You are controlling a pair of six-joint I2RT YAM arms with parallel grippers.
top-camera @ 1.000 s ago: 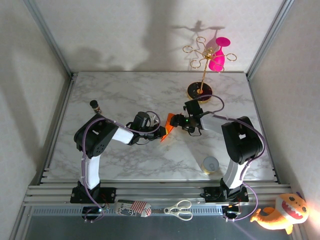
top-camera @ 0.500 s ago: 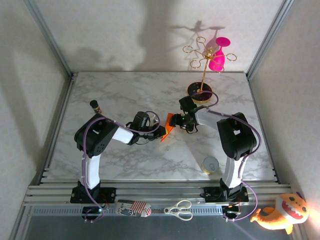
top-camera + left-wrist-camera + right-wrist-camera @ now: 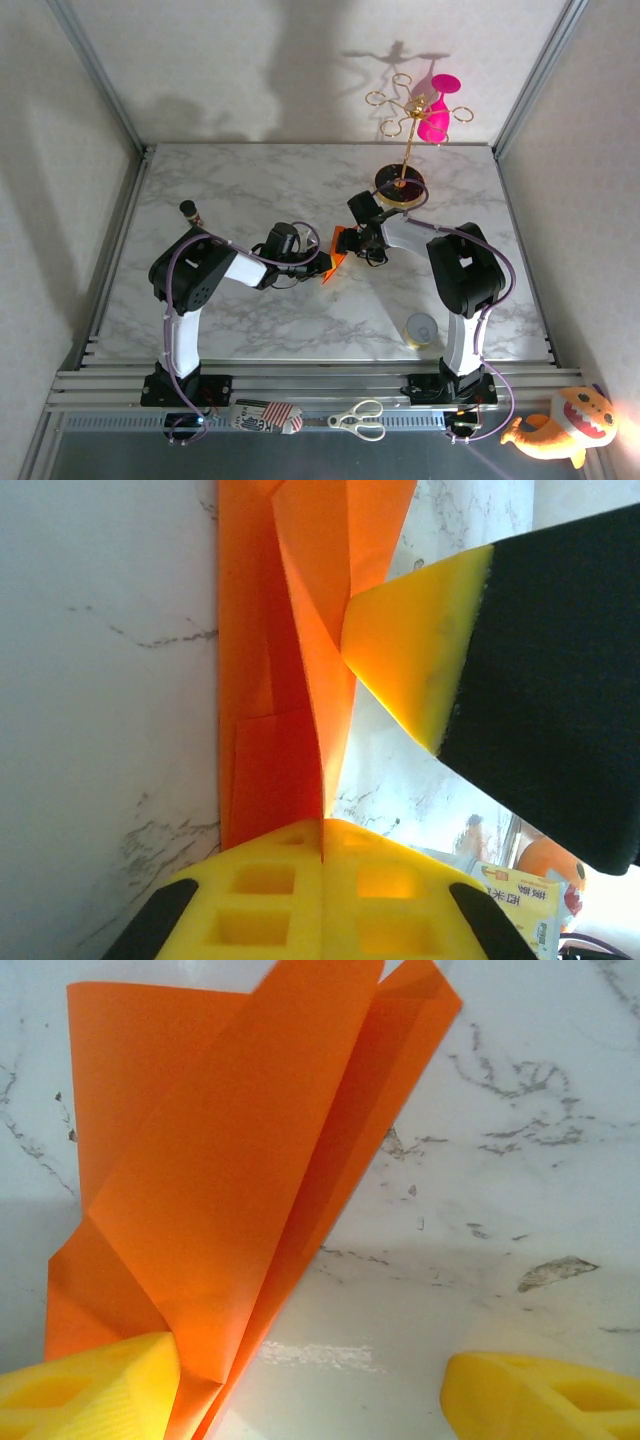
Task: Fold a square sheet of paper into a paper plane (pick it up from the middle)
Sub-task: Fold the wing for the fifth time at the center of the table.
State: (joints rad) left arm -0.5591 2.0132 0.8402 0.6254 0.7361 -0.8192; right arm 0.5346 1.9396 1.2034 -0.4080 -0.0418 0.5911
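Note:
The bright-orange sheet of paper point(image 3: 340, 248) is folded lengthwise into a narrow, layered, paper-plane-like shape and stands on edge above the marble table. My left gripper point(image 3: 318, 265) is shut on its lower end; the yellow pads point(image 3: 322, 845) pinch the central crease of the paper point(image 3: 290, 660). My right gripper point(image 3: 352, 238) is open at the paper's far side. In the right wrist view the paper point(image 3: 230, 1180) fans upward and rests against the left finger point(image 3: 90, 1390), while the right finger point(image 3: 540, 1400) stands well apart. The right gripper's pad point(image 3: 420, 650) touches the fold in the left wrist view.
A gold stand on a black round base point(image 3: 400, 183) holds a pink glass point(image 3: 436, 115) just behind the right gripper. A small can point(image 3: 422, 330) sits front right, a dark little bottle point(image 3: 188, 210) at left. Scissors point(image 3: 358, 420), a packet point(image 3: 265, 415) and an orange plush toy point(image 3: 560, 425) lie off the front edge.
My right gripper has turned and dropped slightly, staying open at the paper's far side. The left gripper has stayed put, still clamped on the paper.

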